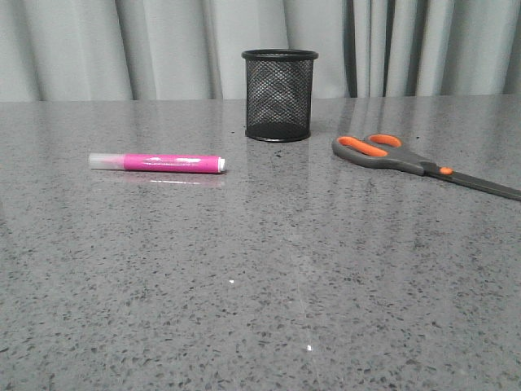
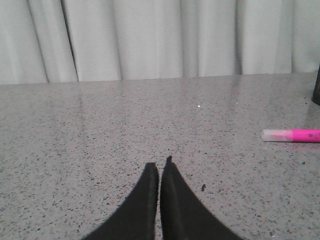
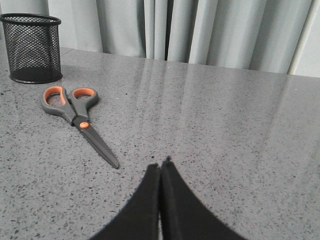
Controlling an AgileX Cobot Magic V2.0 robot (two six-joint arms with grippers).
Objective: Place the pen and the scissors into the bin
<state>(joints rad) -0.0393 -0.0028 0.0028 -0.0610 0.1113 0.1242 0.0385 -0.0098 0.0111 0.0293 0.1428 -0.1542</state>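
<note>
- Front view: one bin (image 1: 279, 94) stands upright toward the far side of the speckled grey table (image 1: 260, 293), before a pale curtain (image 1: 122, 49). One pen (image 1: 157, 163) lies flat to the bin's left, whitish cap pointing left — well apart from the bin. One pair of scissors (image 1: 407, 156) lies flat to the bin's right, blades closed, handles nearest the bin, blades running off toward the right edge. Neither arm appears here; nothing lies between either item and the bin.
- Left wrist view: the left gripper (image 2: 159, 167) shows two dark fingers pressed together at the tips, holding nothing, above bare tabletop. The pen's capped end shows at the frame edge, cut off; only a dark sliver of the bin is visible. The scissors are out of sight.
- Right wrist view: the right gripper (image 3: 160, 165) is likewise closed tip to tip and empty. The scissors lie whole, blade tip near the fingers without touching; the bin stands just beyond the handles. The pen does not appear.
</note>
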